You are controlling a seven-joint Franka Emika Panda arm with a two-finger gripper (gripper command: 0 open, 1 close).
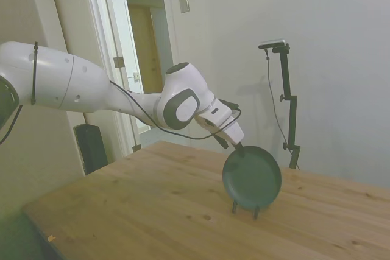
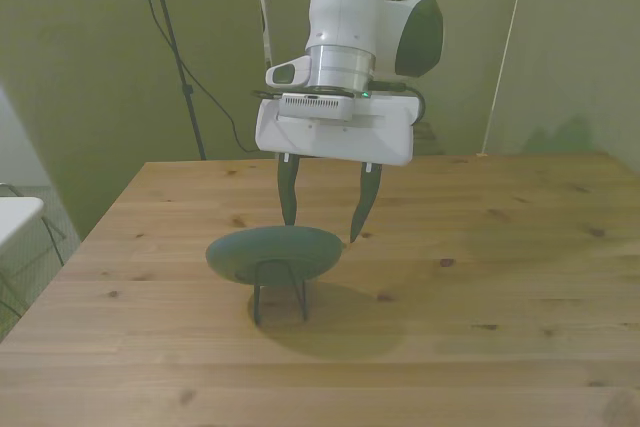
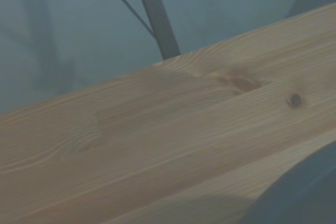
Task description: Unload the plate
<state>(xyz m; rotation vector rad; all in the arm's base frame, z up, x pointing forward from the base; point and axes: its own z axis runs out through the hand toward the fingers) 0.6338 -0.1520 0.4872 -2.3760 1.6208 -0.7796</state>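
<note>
The dark teal plate leans on edge in a thin dark wire stand near the middle of the wooden table. From the front view the plate looks like a flat oval above the stand's legs. My gripper is open, its two dark fingers pointing down just behind the plate's upper rim. In the side view the gripper sits right at the top edge of the plate; I cannot tell whether it touches. A blurred dark curve in the wrist view is the plate's rim.
The wooden table stretches out on all sides of the stand. A dark box stands on the floor beyond the table's far corner, beside an open doorway.
</note>
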